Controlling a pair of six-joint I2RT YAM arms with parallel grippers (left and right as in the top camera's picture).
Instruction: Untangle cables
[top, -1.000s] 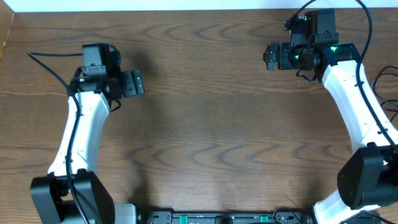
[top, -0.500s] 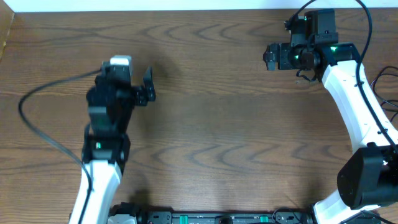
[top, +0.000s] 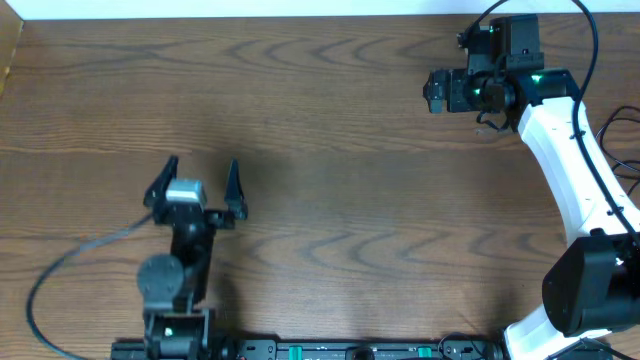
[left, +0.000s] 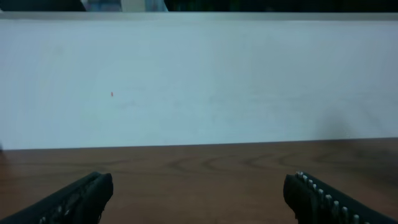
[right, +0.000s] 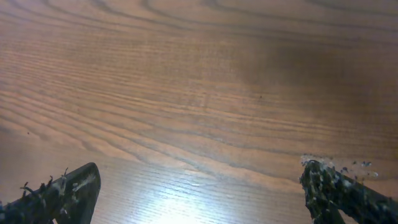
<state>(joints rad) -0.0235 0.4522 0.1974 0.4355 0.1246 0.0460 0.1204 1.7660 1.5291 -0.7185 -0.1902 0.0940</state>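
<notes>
1. Cables: one curves out from our left arm; another runs along our right arm.
2. Our left gripper (top: 202, 165) is spread wide, holding nothing, above the table (top: 330, 200).
3. Our right gripper (right: 199, 171) is likewise wide apart and empty.

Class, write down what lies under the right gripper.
Only bare wooden table shows beneath the open right gripper; nothing lies on it there. Overhead, the arm covers the spot directly below.

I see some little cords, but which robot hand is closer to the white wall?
Right. The right gripper is near the far edge of the table, close to the white wall. The left gripper is around mid-table, facing that wall from much farther back.
</notes>
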